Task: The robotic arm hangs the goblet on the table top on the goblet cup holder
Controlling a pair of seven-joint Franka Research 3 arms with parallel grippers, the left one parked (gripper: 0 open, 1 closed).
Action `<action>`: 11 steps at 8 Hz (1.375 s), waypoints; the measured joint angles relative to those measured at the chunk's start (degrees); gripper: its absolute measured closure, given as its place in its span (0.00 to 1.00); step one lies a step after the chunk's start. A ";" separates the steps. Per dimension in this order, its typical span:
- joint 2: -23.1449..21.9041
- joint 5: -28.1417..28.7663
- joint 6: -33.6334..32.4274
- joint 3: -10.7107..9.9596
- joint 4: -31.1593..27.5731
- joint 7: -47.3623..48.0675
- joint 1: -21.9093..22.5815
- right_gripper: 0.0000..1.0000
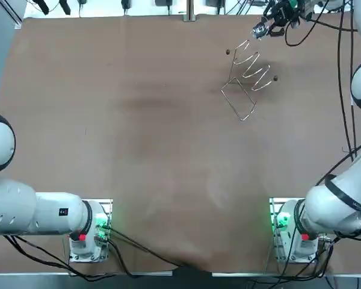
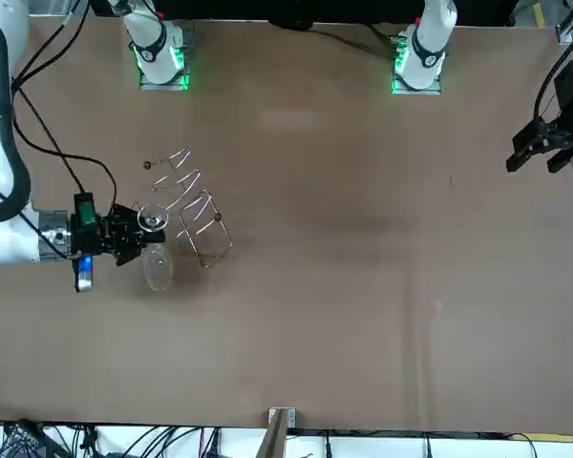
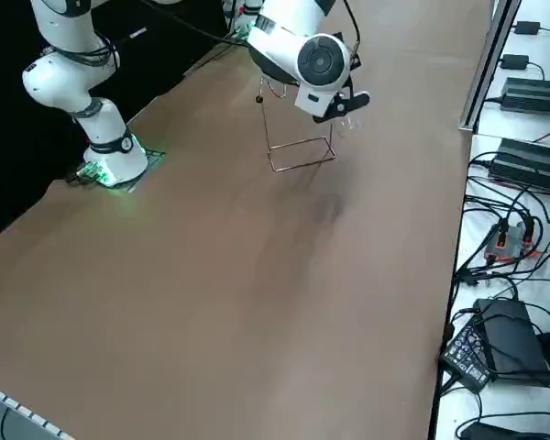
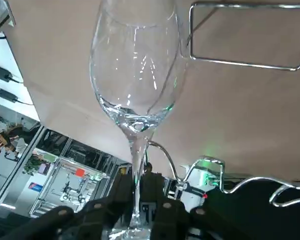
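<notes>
The right claw (image 2: 141, 235) was nearly closed, pinching the stem of the goblet (image 2: 157, 267) above the brown desk (image 2: 363, 286), just beside the wire holder (image 2: 197, 218). Black boxes (image 3: 534, 94) lay on a white surface beyond the desk's edge.

goblet (image 4: 135, 75): we see clear, colourless glass.
goblet cup holder (image 1: 245, 79): silver wire, dark brown ball tips.
table (image 1: 138, 120): plain brown.
right gripper (image 4: 139, 187): black, beside the holder, clamped on the goblet's stem.
</notes>
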 joint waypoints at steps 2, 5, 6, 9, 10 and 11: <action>0.22 0.93 0.05 0.00 -0.78 0.06 0.82 0.90; 0.25 1.08 1.27 0.00 -1.80 0.15 2.00 0.90; 0.26 1.08 1.80 0.01 -2.25 0.15 2.25 0.90; 0.29 1.09 3.41 0.00 -3.56 0.15 3.17 0.90; 0.30 1.10 3.63 0.00 -3.93 0.15 3.47 0.90; 0.30 1.10 3.68 0.00 -4.10 0.15 3.63 0.90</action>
